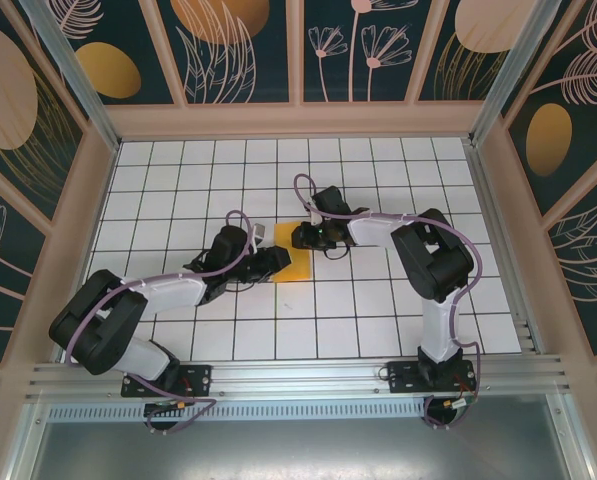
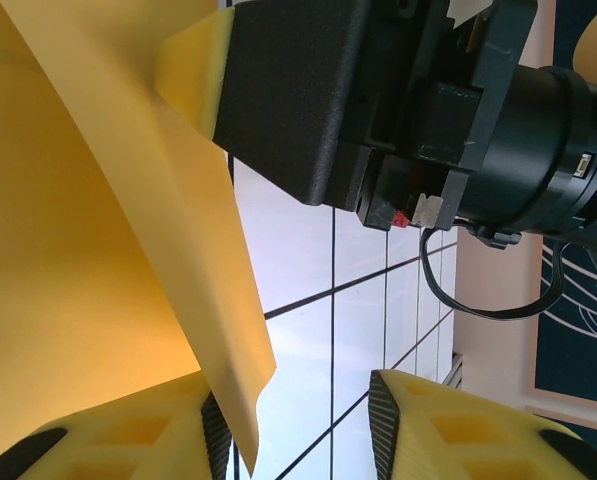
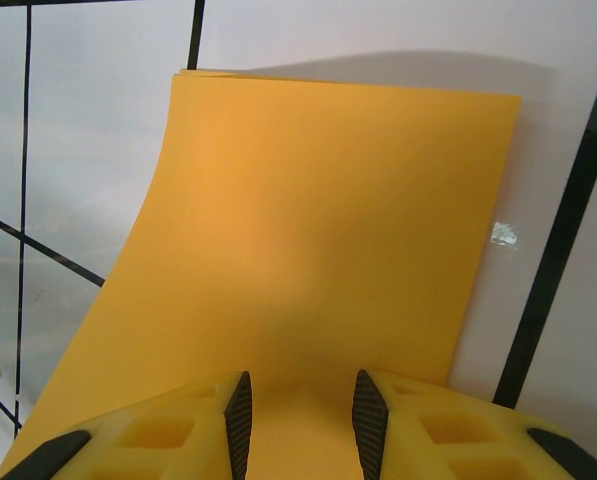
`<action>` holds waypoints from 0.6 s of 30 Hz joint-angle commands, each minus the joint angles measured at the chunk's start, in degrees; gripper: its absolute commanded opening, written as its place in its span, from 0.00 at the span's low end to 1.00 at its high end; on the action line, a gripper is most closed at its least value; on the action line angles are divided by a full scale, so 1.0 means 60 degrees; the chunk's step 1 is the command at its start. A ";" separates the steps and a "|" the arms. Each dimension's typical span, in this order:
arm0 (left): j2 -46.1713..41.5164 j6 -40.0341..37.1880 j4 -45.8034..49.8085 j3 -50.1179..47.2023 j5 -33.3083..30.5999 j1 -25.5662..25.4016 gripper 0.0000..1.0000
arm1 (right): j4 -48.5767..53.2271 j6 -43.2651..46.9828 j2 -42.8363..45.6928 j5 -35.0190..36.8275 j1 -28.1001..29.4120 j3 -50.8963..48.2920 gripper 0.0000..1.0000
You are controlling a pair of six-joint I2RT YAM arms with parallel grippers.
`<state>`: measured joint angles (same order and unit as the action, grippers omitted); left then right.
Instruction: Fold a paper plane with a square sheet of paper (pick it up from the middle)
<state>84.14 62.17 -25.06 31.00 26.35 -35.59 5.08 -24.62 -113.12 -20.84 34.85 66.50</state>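
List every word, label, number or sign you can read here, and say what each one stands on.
None: no text can be read in these views.
Orange paper: plain, unprinted.
White grid table: black lines, no marks.
Wall panels: leaf and flower drawings, no letters.

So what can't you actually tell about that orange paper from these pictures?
- Top view: the square sheet of paper is partly covered by the left gripper and the right gripper. Any creases are too small to see.
- Left wrist view: the paper runs off the left and top edges, so its outline is cut off.
- Right wrist view: its near edge is hidden behind the gripper's fingers.
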 commanded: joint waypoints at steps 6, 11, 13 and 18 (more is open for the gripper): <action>0.0493 -0.0357 0.0578 0.0788 -0.0554 -0.0032 0.41 | 0.0303 -0.0059 -0.0352 0.0024 -0.0070 -0.0162 0.37; 0.0406 -0.0361 0.1480 0.0402 -0.1129 -0.0033 0.38 | 0.0212 -0.0027 0.0166 -0.0359 -0.0195 -0.0102 0.34; 0.0420 -0.0186 0.1380 0.0144 -0.1198 -0.0033 0.38 | 0.0220 -0.0035 0.0312 -0.0526 -0.0218 -0.0011 0.33; 0.0768 0.0042 0.0987 0.0075 -0.1191 -0.0032 0.35 | 0.0152 -0.0027 0.0460 -0.0967 -0.0221 -0.0011 0.32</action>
<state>87.29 61.63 -18.98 31.81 20.29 -35.59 5.04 -24.77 -112.97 -24.14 33.93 66.48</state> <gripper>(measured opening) 0.354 0.320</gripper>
